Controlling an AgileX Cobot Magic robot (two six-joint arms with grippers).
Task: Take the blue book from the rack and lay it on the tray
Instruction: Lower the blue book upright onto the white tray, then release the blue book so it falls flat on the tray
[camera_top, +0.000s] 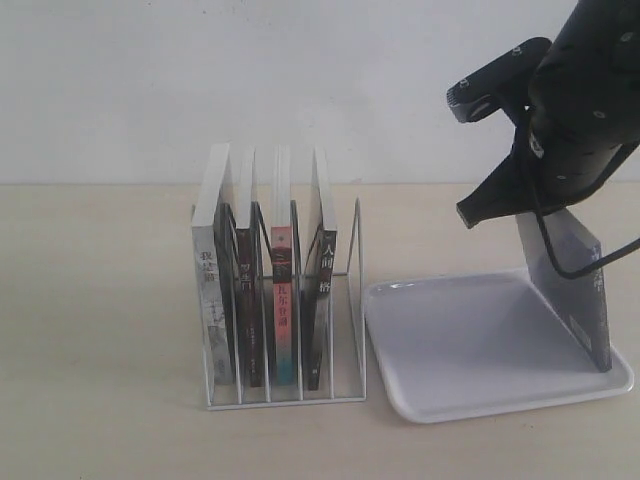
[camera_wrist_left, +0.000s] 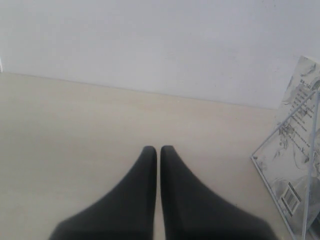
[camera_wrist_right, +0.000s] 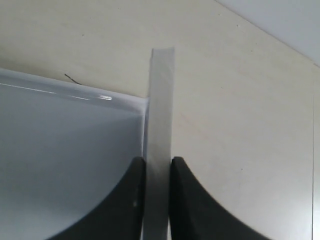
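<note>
The blue book (camera_top: 580, 310) stands on edge on the right part of the white tray (camera_top: 470, 350), leaning, its pale grey cover facing the camera. My right gripper (camera_top: 525, 205) is shut on its upper edge. The right wrist view shows the black fingers (camera_wrist_right: 132, 200) of the right gripper (camera_wrist_right: 158, 161) clamped on the book's thin edge (camera_wrist_right: 161, 100), with the tray (camera_wrist_right: 65, 130) below on one side. The white wire rack (camera_top: 355, 300) stands left of the tray. My left gripper (camera_wrist_left: 158, 148) is shut on nothing above bare tabletop; the exterior view does not show it.
The rack holds several upright books: a grey-white one (camera_top: 208, 300), a dark red spine (camera_top: 246, 300), a pink-to-teal spine (camera_top: 283, 310) and a black spine (camera_top: 322, 290). Its rightmost slot stands empty. The rack's wire (camera_wrist_left: 312, 150) and a pale cover (camera_wrist_left: 292, 150) edge the left wrist view.
</note>
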